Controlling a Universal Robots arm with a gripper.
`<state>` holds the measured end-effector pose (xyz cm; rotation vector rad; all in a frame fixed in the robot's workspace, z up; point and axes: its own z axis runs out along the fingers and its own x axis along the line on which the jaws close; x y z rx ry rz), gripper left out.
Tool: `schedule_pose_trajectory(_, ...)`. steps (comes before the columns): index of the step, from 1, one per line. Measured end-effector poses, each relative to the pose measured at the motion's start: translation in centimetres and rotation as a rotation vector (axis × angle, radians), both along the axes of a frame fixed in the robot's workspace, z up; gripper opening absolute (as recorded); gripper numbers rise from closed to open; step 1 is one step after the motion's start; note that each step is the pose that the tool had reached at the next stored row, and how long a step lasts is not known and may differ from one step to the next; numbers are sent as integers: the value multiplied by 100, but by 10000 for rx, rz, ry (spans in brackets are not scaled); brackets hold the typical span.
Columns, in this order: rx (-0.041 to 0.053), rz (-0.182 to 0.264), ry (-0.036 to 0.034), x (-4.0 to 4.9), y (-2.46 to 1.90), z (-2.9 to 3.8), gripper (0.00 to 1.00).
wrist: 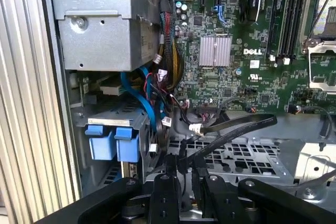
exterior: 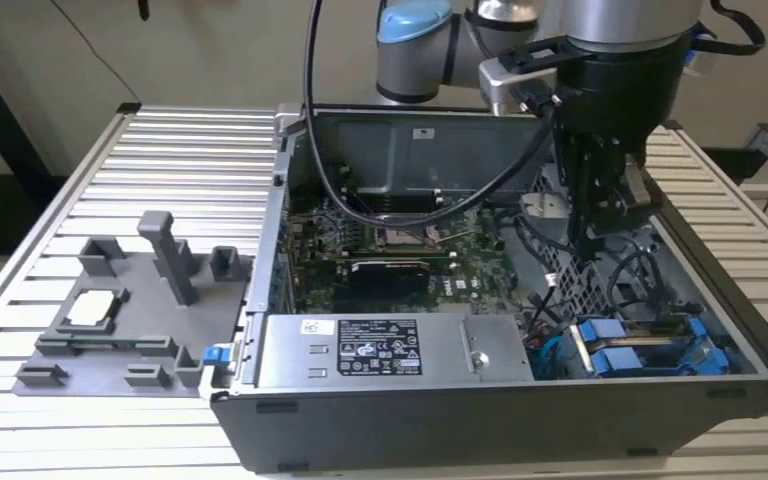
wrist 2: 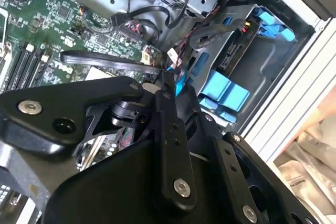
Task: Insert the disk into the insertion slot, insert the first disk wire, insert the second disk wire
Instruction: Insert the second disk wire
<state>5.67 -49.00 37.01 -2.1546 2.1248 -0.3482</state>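
Gripper (wrist: 186, 165): fingers clamped on black wire (wrist: 236, 129) end. Disk (exterior: 638, 352), blue carrier: seated in insertion slot (wrist: 113, 116), 6 o'clock of gripper, exterior view.

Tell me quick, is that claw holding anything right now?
Gripper: closed, pinching the end of a black flat wire.

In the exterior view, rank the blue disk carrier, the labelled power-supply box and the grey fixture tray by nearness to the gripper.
1. Blue disk carrier, in the case, close under the gripper.
2. Power-supply box, inside the case, toward the exterior view's left.
3. Grey fixture tray, outside the case, farthest left.
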Motion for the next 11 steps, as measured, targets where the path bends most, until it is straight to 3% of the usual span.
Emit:
schedule_pose_trajectory(3,-93,1,-34,-6,7,-37,27)
schedule_pose_trajectory(5,-288,5,-57,-7,14,-49,27)
schedule_pose_trajectory(6,-339,10,-67,-6,15,-54,27)
schedule_pose_trajectory(11,-450,70,-163,-16,25,-91,27)
